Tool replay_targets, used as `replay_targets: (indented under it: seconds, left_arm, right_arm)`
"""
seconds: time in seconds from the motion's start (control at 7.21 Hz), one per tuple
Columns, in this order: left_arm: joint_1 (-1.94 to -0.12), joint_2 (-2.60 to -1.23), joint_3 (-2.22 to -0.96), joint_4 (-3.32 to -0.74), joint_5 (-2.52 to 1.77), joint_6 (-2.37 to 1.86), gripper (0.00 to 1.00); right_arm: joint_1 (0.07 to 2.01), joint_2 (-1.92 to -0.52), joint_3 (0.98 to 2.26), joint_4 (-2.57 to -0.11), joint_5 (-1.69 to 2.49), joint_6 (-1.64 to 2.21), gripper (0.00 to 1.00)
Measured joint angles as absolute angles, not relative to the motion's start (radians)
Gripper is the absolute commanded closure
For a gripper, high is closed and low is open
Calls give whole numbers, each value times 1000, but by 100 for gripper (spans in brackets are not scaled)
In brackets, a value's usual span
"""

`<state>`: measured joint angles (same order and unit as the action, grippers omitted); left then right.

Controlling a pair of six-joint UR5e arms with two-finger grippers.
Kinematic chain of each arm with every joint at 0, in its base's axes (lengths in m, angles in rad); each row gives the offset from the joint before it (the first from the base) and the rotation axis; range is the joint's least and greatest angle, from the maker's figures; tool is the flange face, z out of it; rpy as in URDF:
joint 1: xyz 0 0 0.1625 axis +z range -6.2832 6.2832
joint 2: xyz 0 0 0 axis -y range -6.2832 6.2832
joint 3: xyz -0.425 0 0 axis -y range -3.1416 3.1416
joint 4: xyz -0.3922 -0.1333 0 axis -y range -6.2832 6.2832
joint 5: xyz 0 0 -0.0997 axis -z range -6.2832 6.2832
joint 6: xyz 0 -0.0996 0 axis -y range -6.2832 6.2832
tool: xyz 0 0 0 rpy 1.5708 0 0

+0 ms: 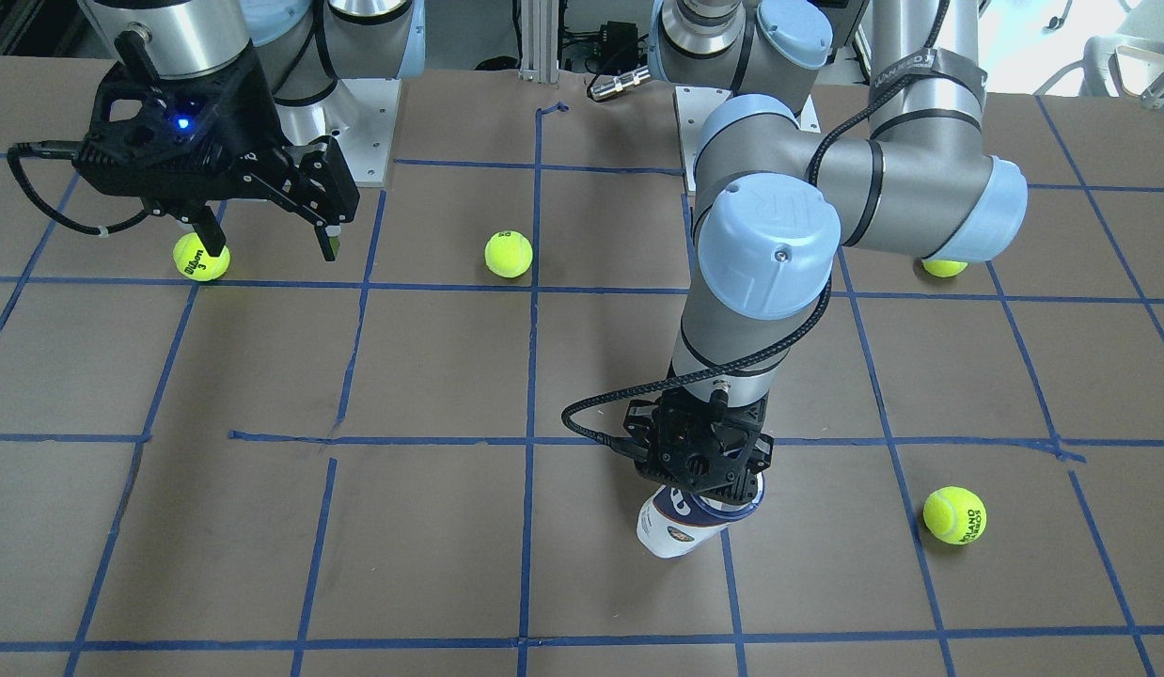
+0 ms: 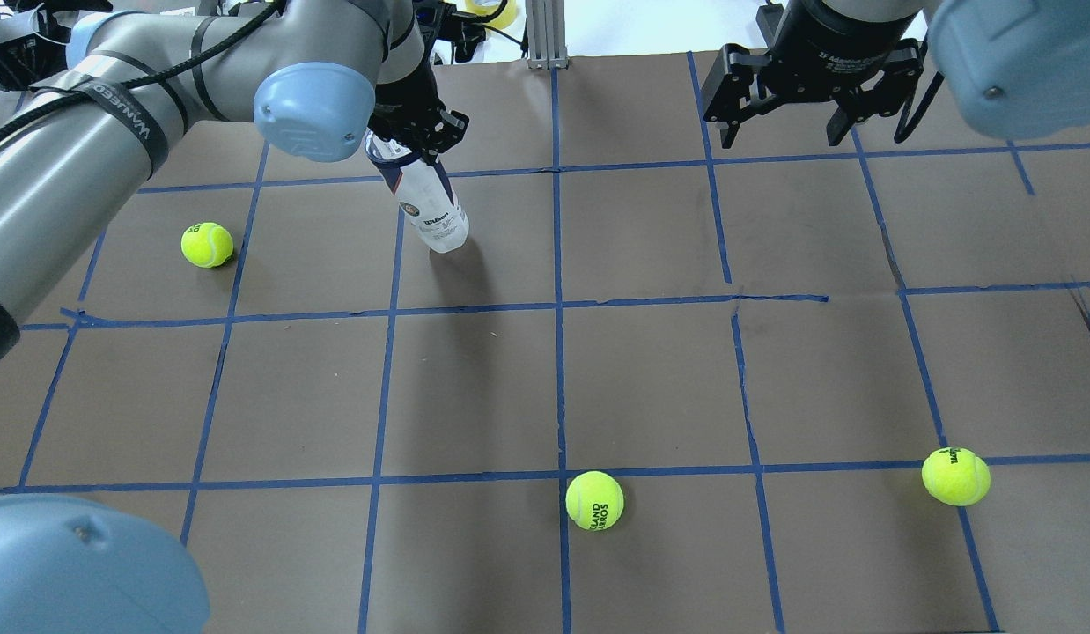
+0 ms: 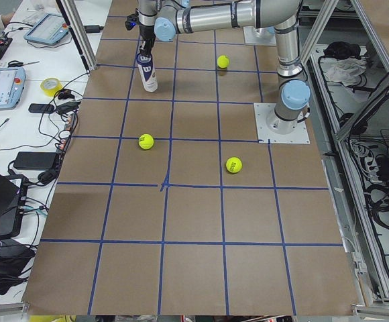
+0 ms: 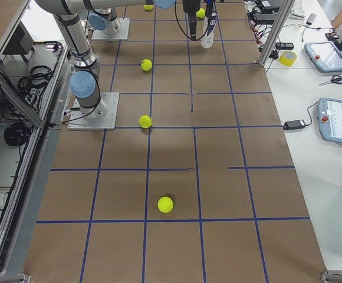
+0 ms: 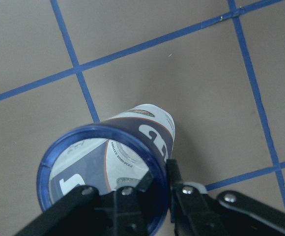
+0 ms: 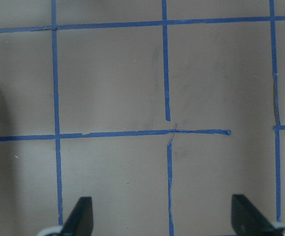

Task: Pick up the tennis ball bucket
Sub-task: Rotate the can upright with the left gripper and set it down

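I have the left gripper (image 1: pixel 699 463) in the lower centre of the front-facing view, pointing down and clamped on the dark navy rim of the tennis ball bucket (image 1: pixel 674 532). From my left wrist camera, one finger sits inside the open mouth of the can (image 5: pixel 132 147) and the other presses on the outside of its wall. In the overhead view the bucket (image 2: pixel 432 210) hangs below the gripper (image 2: pixel 417 132) in the upper left of the frame, its white-and-navy label facing the camera, the base close to a blue tape line. I cannot tell whether the base is clear of the table (image 1: pixel 356 545) or touching it.

The right gripper (image 1: pixel 270 246) is in the upper left of the front-facing view, its fingers spread wide with nothing between them. The right wrist view confirms this: both fingertips (image 6: pixel 81 216) are far apart over bare brown paper.

Loose yellow balls lie well apart from the bucket: one (image 1: pixel 201 259) just under the right gripper, one (image 1: pixel 508 254) top centre, one (image 1: pixel 954 514) at lower right.
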<state>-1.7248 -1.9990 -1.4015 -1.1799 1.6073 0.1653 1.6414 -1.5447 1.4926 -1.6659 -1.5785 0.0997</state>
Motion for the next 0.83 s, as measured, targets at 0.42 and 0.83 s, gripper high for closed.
replay_targets:
  seconds: [0.42,0.83]
  left_arm:
    - [-1730,-2008,-1403,-1189,1604,161,56]
    - [-1740,-2016,-1403,-1198,1605,153,0]
  right_arm:
    - [1641,-1545,1493,-1665,-1579,100,0]
    - [1641,-1545,1493,-1664,-1579,100,0]
